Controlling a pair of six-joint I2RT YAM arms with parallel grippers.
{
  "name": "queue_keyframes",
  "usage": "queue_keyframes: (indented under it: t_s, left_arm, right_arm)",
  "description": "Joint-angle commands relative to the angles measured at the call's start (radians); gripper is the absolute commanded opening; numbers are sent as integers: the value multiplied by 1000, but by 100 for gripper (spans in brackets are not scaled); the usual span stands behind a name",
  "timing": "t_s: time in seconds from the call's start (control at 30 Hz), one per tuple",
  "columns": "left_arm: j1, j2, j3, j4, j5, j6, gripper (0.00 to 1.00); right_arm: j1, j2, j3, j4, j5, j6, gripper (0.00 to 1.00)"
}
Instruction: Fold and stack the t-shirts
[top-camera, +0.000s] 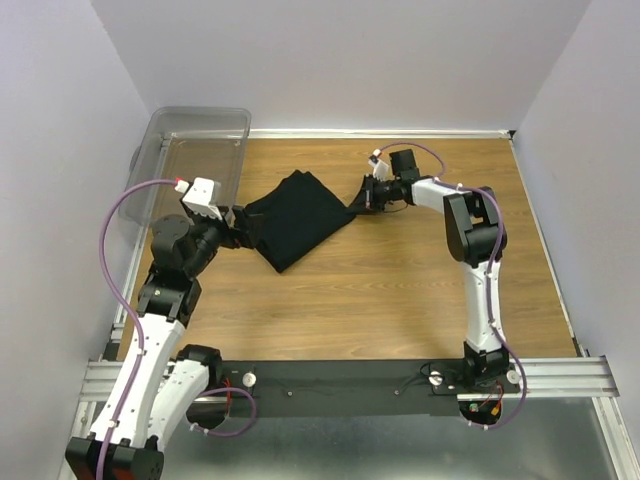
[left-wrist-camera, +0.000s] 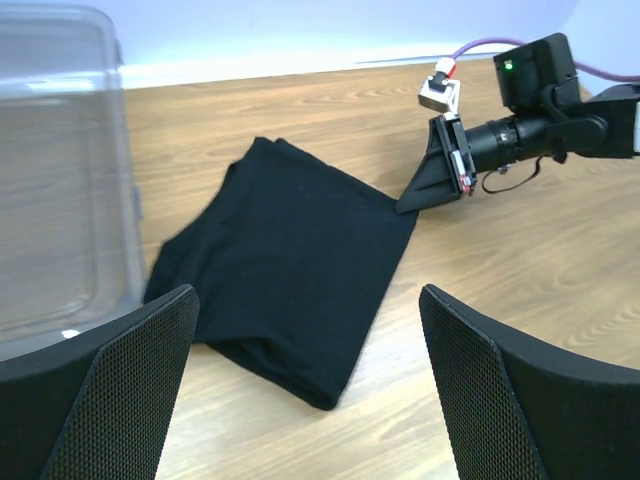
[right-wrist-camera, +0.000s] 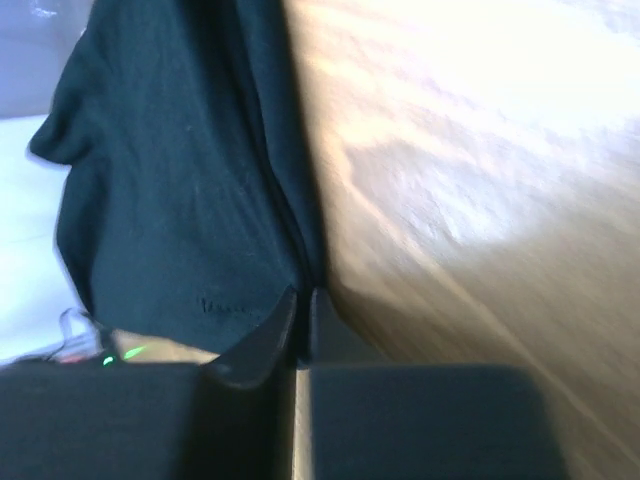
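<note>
Black soft-cloth t-shirt (top-camera: 298, 218) lies folded into a compact bundle on the brown wooden table (top-camera: 400, 290), in the upper middle of the top view. A clear plastic bin (top-camera: 200, 125) stands at the upper left, near the shirt but not touching it. The left gripper (top-camera: 238, 225) is just beside the shirt's left edge. The right gripper (top-camera: 362, 196) is at the shirt's right corner, and the cloth is drawn out to a point toward it.

In the left wrist view, the t-shirt (left-wrist-camera: 290, 260) fills the centre, with the bin (left-wrist-camera: 60, 200) at the left edge. The left gripper (left-wrist-camera: 308, 300) has its two mesh-covered fingers (left-wrist-camera: 140, 380) spread wide at the bottom of the frame. At the upper right, the right gripper (left-wrist-camera: 408, 203) touches the shirt's corner with its jaws pressed together.

In the right wrist view, the right gripper (right-wrist-camera: 300, 305) at the bottom centre is nearly closed and pinches the edge of the t-shirt (right-wrist-camera: 180, 180). The shirt fills the left half, and the table (right-wrist-camera: 480, 200) the right half.
</note>
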Motion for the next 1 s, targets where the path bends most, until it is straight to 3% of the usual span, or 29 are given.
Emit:
queue_keyframes:
  t_s: [0.0, 0.23, 0.33, 0.43, 0.53, 0.57, 0.63, 0.67, 0.97]
  left_arm:
    - [5, -26, -37, 42, 87, -72, 99]
    - [2, 37, -194, 212, 219, -277, 98]
    - [-54, 135, -237, 311, 198, -319, 98]
    - [-184, 268, -234, 458, 162, -380, 97]
    - [-278, 469, -165, 559, 161, -402, 82]
    - [-301, 524, -145, 606, 171, -414, 66]
    - [-314, 685, -79, 650, 206, -423, 53]
    - [-318, 780, -55, 667, 210, -423, 40]
    - [-282, 1083, 191, 586, 129, -380, 34]
  right_arm:
    - [-36, -28, -86, -45, -49, -23, 1]
    - [-221, -232, -294, -77, -27, -167, 0]
    - [-281, -336, -361, -156, 7, -309, 1]
    - [-341, -395, -430, -228, 42, -440, 0]
    - [-375, -441, -491, -251, 56, -494, 0]
    - [-389, -449, -506, -255, 49, -499, 1]
    - [-399, -449, -514, -257, 35, -508, 0]
    - [-405, -440, -516, -263, 26, -508, 1]
    - [-435, -427, -520, -272, 12, -534, 1]
